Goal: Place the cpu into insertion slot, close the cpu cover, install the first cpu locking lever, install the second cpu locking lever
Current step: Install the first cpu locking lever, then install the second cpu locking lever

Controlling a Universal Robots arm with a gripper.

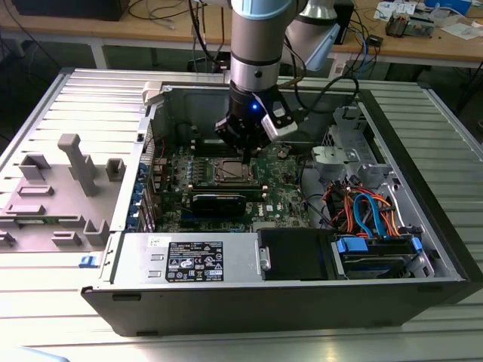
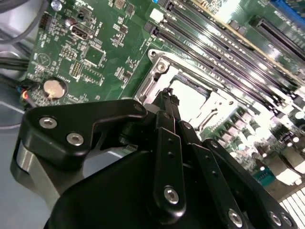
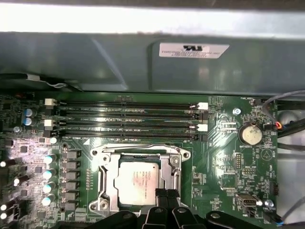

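End effector [image 3: 166, 194] pinched closed, empty — over dull-silver cpu [image 3: 138, 182] under cpu cover [image 3: 106, 187]

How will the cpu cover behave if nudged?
The cpu cover is a thin metal frame lying flat over the cpu, so probably stiff but slightly springy. Its shiny surface may let the claw slip.
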